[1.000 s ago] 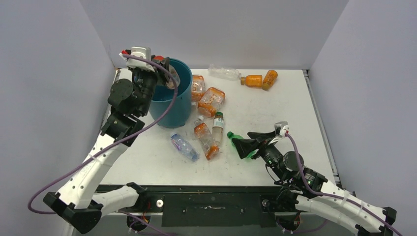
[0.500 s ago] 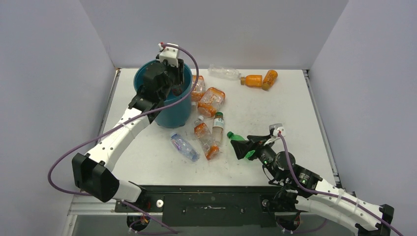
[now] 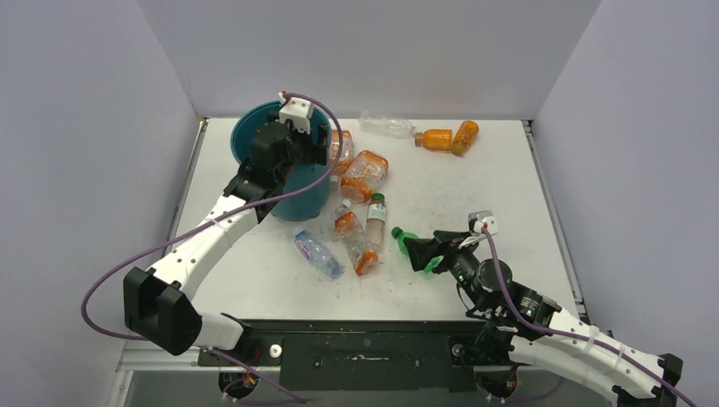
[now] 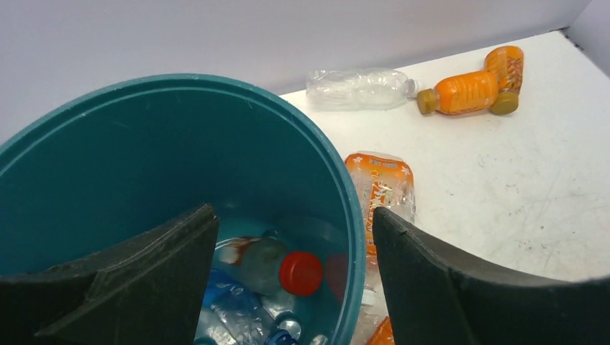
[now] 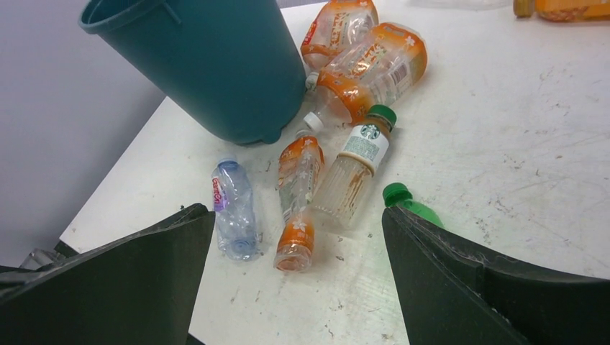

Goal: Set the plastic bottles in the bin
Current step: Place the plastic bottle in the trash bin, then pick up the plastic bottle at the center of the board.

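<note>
The teal bin (image 3: 298, 199) stands at the table's back left. My left gripper (image 3: 298, 153) hangs over its mouth, open with nothing between its fingers (image 4: 144, 287). Below, inside the bin (image 4: 173, 144), lies a red-capped bottle (image 4: 277, 267) on several clear ones. My right gripper (image 3: 415, 253) is open and empty high over the table, with the green bottle (image 5: 411, 205) beside its right finger (image 5: 489, 287). Ahead of it lie a blue-tinted bottle (image 5: 234, 208), an orange-labelled bottle (image 5: 298, 190) and a green-capped one (image 5: 356, 172).
Two larger orange-labelled bottles (image 3: 365, 174) lie against the bin's right side. By the back wall lie a clear bottle (image 3: 386, 126) and two orange ones (image 3: 437, 138). Grey walls close in the table on three sides.
My left gripper came down from high above the bin to its mouth and opened; the red-capped bottle it carried now lies inside. The right gripper has barely shifted.
</note>
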Available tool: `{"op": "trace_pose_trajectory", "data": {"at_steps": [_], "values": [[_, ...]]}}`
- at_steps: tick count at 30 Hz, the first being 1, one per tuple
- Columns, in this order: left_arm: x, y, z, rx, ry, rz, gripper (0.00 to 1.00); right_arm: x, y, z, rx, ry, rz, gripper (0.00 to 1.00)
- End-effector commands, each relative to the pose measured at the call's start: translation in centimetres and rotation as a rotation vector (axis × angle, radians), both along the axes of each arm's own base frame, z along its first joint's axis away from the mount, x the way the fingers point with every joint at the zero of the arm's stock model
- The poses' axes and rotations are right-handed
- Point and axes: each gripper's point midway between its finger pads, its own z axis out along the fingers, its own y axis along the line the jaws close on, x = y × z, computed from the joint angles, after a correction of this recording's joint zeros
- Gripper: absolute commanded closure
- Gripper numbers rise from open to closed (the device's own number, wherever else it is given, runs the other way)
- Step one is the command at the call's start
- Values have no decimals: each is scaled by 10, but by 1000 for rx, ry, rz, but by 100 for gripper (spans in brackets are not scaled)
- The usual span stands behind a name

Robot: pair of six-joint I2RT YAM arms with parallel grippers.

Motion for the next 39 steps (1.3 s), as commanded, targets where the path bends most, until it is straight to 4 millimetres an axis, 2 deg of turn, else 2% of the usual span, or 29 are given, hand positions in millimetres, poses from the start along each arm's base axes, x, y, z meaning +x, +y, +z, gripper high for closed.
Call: {"op": "trace_pose_trajectory", "data": {"at_steps": [1, 4, 7, 9, 12, 17, 20, 22, 27, 31, 39], "values": [[-25, 3, 80, -129, -167, -26, 21, 4, -12, 34, 0, -52, -52, 10], [-42, 11, 109, -170, -211, -16, 12, 6, -20, 35, -30, -45, -86, 10], [-68, 16, 112, -167, -190, -36, 6, 10, -28, 27, -88, -5, -137, 10], [-90, 6, 103, -145, -166, -100, 6, 14, -35, 10, -156, 43, -193, 10], [-129, -19, 73, -76, -126, -261, 5, 19, -41, -20, -271, 111, -251, 10], [-179, -46, 22, -53, -124, -501, 2, 30, -43, -61, -387, 234, -281, 10], [-203, -61, 15, -135, -105, -621, 4, 46, -53, -80, -390, 339, -290, 10], [-211, -67, 13, -147, -99, -664, 4, 57, -62, -91, -372, 398, -295, 10], [-219, -69, 14, -156, -101, -680, 4, 70, -54, -111, -289, 494, -190, 10], [-230, -73, 13, -139, -118, -708, 4, 71, -40, -117, -237, 493, -130, 10], [-236, -76, 9, -107, -115, -703, 4, 63, -32, -159, -262, 593, -81, 10]]}}
